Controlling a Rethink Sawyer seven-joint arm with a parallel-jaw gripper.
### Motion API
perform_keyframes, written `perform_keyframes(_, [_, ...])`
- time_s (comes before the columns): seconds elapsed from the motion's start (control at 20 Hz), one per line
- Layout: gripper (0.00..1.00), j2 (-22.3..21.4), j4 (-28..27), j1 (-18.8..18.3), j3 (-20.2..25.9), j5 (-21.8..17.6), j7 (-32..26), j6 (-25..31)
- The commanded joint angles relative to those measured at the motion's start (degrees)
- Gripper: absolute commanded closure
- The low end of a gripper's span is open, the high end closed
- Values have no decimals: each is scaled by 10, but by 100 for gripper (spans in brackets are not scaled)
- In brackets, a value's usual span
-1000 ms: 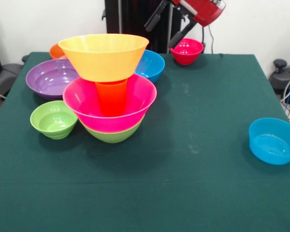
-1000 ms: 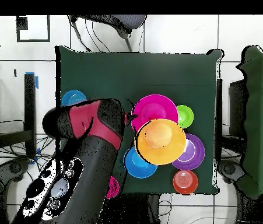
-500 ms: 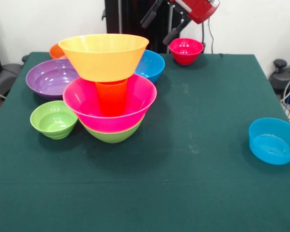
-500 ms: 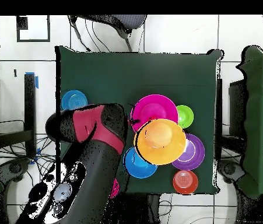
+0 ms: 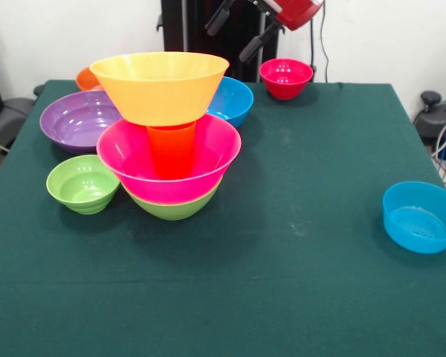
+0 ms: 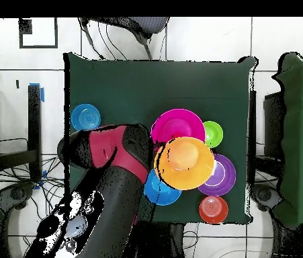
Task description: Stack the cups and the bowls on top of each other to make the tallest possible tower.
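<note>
- The tower [image 5: 169, 134] stands left of the table's middle: green bowl [image 5: 172, 207] lowest, pink bowl [image 5: 169, 160] in it, orange cup [image 5: 171, 149], large orange bowl [image 5: 160, 85] on top.
- Other bowls lie around it.
- The gripper [image 5: 234, 30] hangs high above the table, fingers spread apart, holding nothing.

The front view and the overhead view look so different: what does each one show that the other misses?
Only the front view shows the tower's layers: green bowl lowest, pink bowl, orange cup, yellow-orange bowl on top, plus the red bowl. Only the overhead view shows the floor tiles. Both show the lone blue bowl and the purple bowl.
</note>
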Motion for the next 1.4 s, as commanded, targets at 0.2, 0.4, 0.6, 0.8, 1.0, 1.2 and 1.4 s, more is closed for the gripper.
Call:
perform_keyframes(0.2, [0, 4, 61, -12, 41, -11, 66, -58])
perform_keyframes(0.4, [0, -1, 70, -10, 43, -4, 72, -71])
perform_keyframes(0.6, [0, 1, 71, -17, 46, 0, 71, -83])
perform_keyframes(0.8, [0, 8, 76, -18, 45, 0, 79, -102])
perform_keyframes(1.0, [0, 17, 73, -22, 44, -1, 81, -114])
perform_keyframes(1.2, [0, 19, 80, -21, 42, -2, 82, -126])
perform_keyframes(1.4, [0, 26, 80, -20, 39, 0, 90, -136])
